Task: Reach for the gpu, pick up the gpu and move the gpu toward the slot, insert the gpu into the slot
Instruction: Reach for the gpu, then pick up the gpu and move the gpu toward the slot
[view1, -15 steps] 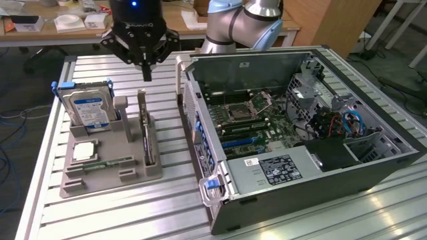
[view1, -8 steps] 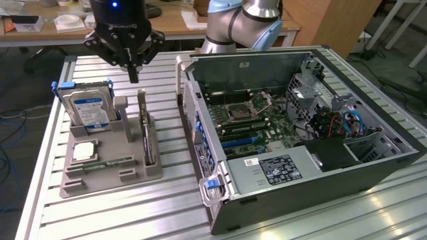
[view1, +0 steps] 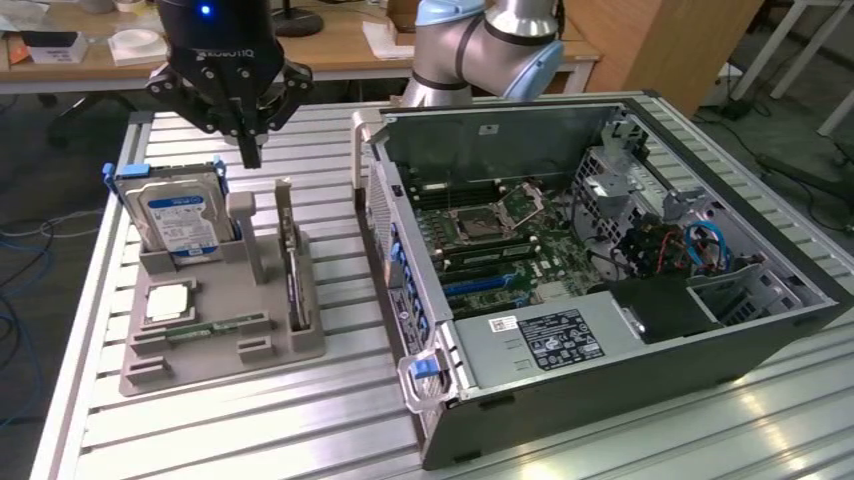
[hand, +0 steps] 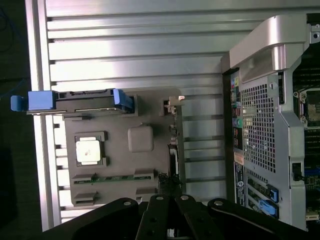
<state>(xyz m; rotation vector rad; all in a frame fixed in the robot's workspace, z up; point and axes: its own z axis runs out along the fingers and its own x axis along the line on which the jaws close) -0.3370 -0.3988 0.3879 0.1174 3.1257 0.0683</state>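
The gpu (view1: 295, 285) stands on its edge in a grey holder (view1: 274, 350), its silvery end bracket pointing up. In the wrist view the gpu (hand: 173, 150) appears edge-on as a thin dark strip. My gripper (view1: 251, 152) hangs high above the holder, over the card. Its fingers are shut, with nothing between them. In the wrist view the gripper (hand: 170, 225) sits near the card's lower end. The slot (view1: 483, 283) is a long blue strip on the green motherboard inside the open computer case (view1: 747, 330).
A blue-labelled hard drive (view1: 180, 215) stands upright in the same holder (hand: 125, 165), well off to the side of my gripper. A square processor chip (view1: 171, 300) lies flat there and a memory stick (view1: 214, 328) stands on its long edge. The case's rear wall (hand: 260, 115) rises beside the holder. The slatted metal table (view1: 267, 430) carries everything.
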